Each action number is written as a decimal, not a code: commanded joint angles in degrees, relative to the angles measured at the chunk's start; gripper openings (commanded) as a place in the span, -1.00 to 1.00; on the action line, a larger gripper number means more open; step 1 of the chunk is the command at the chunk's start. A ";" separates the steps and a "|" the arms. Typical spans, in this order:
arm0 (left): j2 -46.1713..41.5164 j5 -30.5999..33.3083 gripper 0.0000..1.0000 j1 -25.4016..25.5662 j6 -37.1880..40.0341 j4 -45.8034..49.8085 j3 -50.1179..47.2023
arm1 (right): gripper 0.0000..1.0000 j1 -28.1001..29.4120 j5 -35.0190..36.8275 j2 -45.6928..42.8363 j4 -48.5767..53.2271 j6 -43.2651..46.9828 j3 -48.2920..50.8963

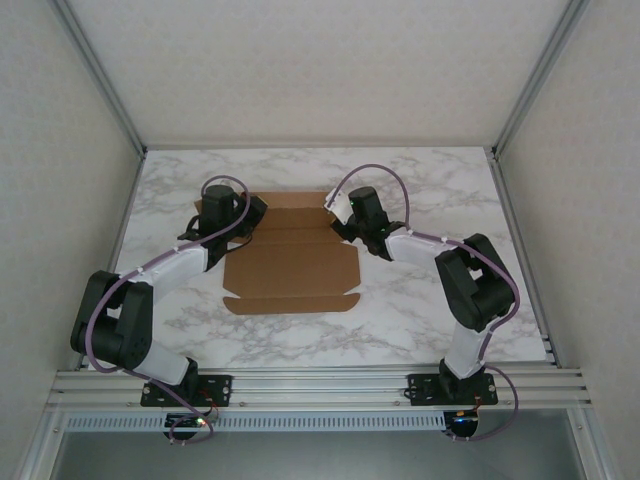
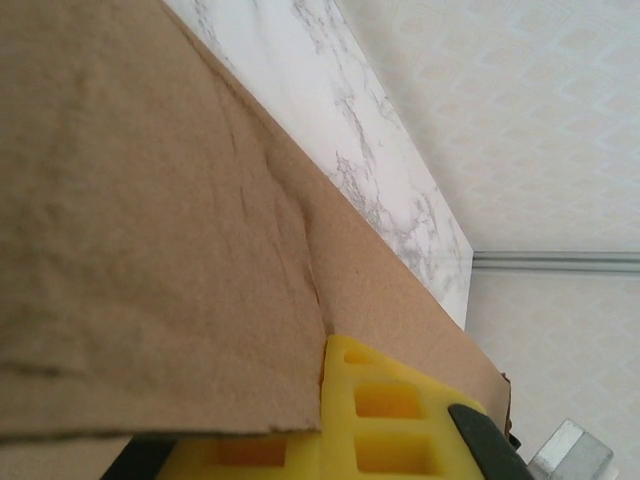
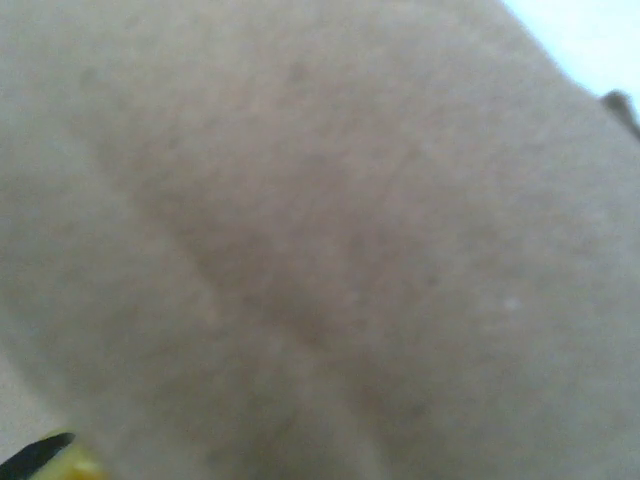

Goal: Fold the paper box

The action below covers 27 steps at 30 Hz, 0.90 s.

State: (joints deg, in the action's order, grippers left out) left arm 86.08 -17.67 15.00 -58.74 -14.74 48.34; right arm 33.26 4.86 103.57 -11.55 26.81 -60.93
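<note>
Left hand point(image 1: 256, 210), right hand point(image 1: 345, 226): grip state unclear; flat, creased matte-brown paper box point(image 1: 290, 272) between.

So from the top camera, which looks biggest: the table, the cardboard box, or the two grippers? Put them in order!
1. The table, biggest by far.
2. The paper box.
3. The left gripper and right gripper: they look about alike, so I won't rank them.

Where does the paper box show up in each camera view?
Top external: paper box mid-table, centre of the picture.
Left wrist: close up, from upper left to lower right.
Right wrist: blurred brown surface across the middle.
Shared landmark: marble table, also upper middle in left wrist.
</note>
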 commanded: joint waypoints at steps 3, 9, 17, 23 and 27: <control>0.78 -3.97 -1.00 0.07 -0.96 6.23 0.44 | -0.31 -0.12 4.30 2.02 -3.54 -3.69 -2.31; 1.08 -4.83 -1.00 0.04 -3.27 5.69 0.40 | -0.49 0.52 9.89 4.15 -2.44 -11.45 -4.66; 1.34 -4.83 -1.00 0.04 -4.89 6.24 1.22 | -0.64 4.14 22.54 8.20 4.77 -16.77 -10.65; 1.71 -5.05 -1.00 0.04 -7.00 6.79 1.67 | -0.78 4.11 30.26 9.68 11.27 -22.65 -14.17; 1.58 -4.84 -1.00 0.05 -8.18 6.92 1.74 | -0.90 4.19 32.80 11.32 16.00 -26.89 -17.17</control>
State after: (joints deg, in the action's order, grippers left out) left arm 86.43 -18.94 14.79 -66.11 -13.85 49.84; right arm 38.00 29.56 112.99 -0.80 3.44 -75.48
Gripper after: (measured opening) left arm 0.055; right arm 0.098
